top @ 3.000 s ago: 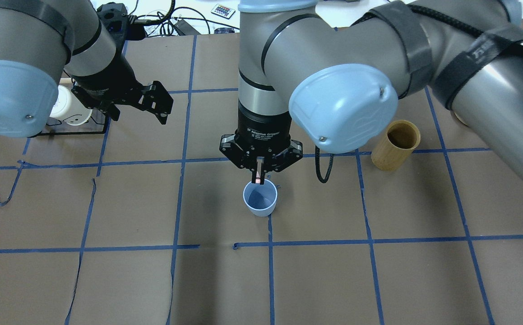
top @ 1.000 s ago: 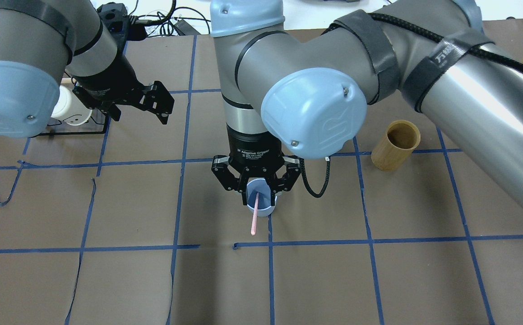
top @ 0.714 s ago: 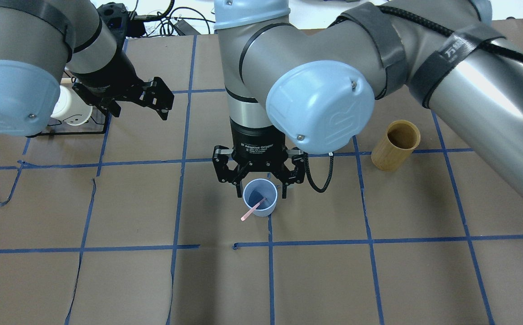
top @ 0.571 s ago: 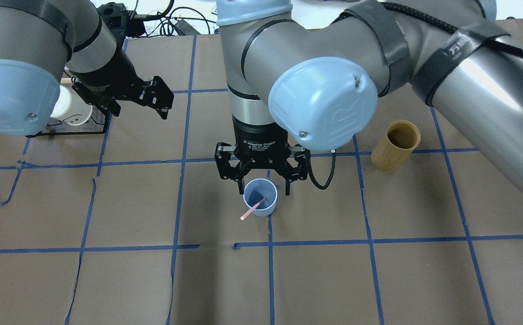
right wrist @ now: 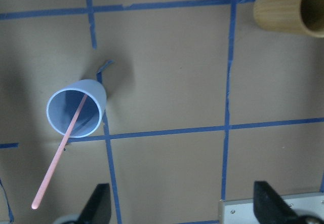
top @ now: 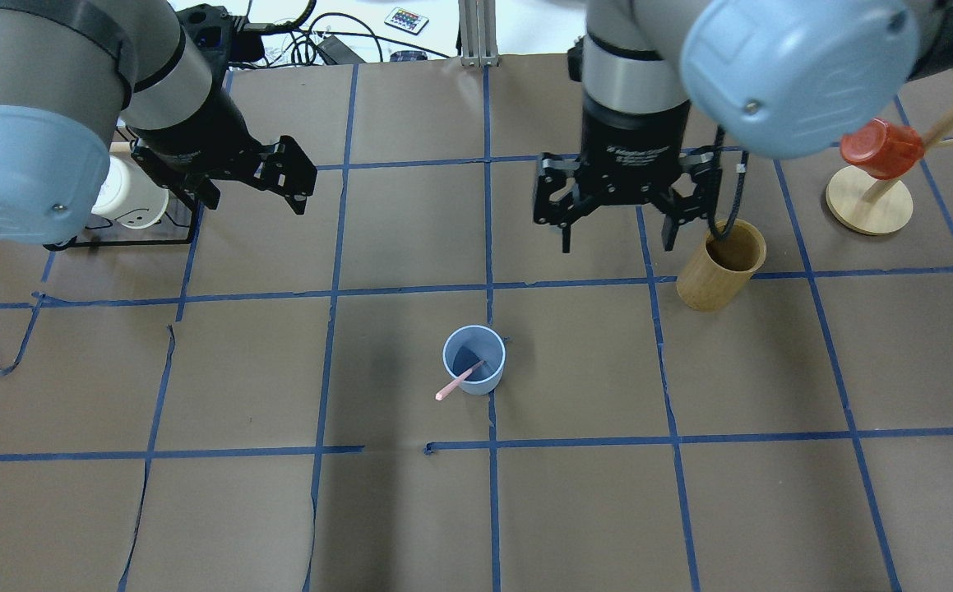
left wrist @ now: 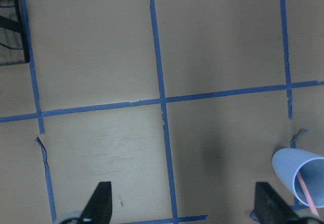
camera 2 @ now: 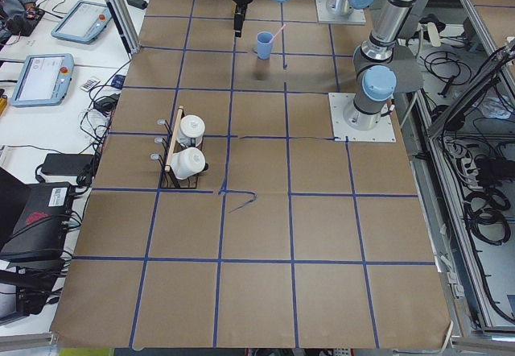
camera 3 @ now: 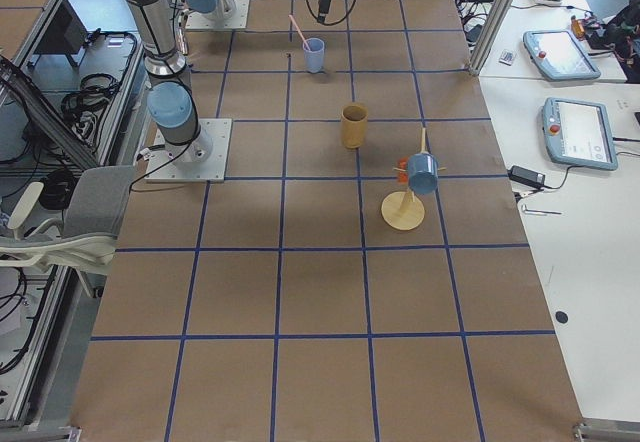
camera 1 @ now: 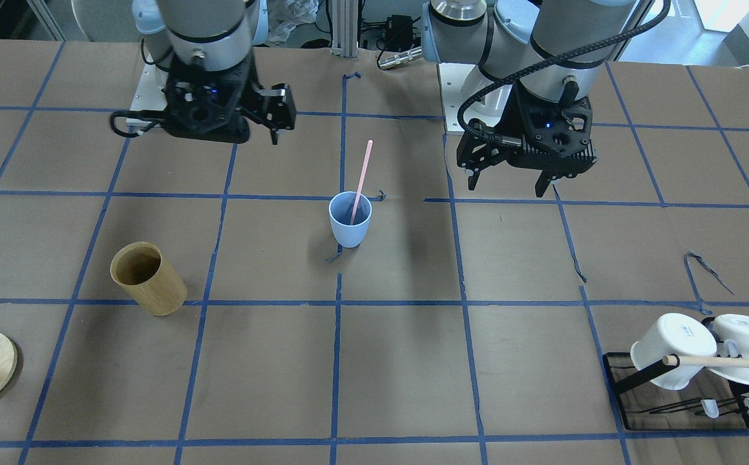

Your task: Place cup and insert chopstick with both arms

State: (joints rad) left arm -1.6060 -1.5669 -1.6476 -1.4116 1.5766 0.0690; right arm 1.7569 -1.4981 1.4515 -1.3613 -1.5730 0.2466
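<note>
Since the cup (top: 474, 359) stands upright near the middle of the counter (top: 221, 510), beside a crossing of the blue tape lines (top: 492, 448), and the lower end of the chopstick (top: 460, 381) sits inside it, both parts of the task look done and the step in hand reads as the arms' retreat. The pink stick rests aslant against the rim, its upper end leaning out over the side nearest the robot's edge of the counter and a little toward the robot's left; nothing touches it. Raised over the right half of the counter, well apart from the cup, the right pincer (top: 620, 242) has its jaws spread and grasps nothing, and its wrist camera looks down on the cup and stick from above. Over the left half of the counter the left pincer (top: 256, 205) is likewise released and empty, with the cup only at the corner of its wrist view. A tan wooden holder (top: 721, 265) stands toward the right end and a rack of white mugs (camera 1: 678, 361) at the far left corner, neither involved. What remains, as I judge it, is only to draw both arms clear without sweeping low past the cup, since a light cup with a leaning stick would probably tip at a slight knock.
</note>
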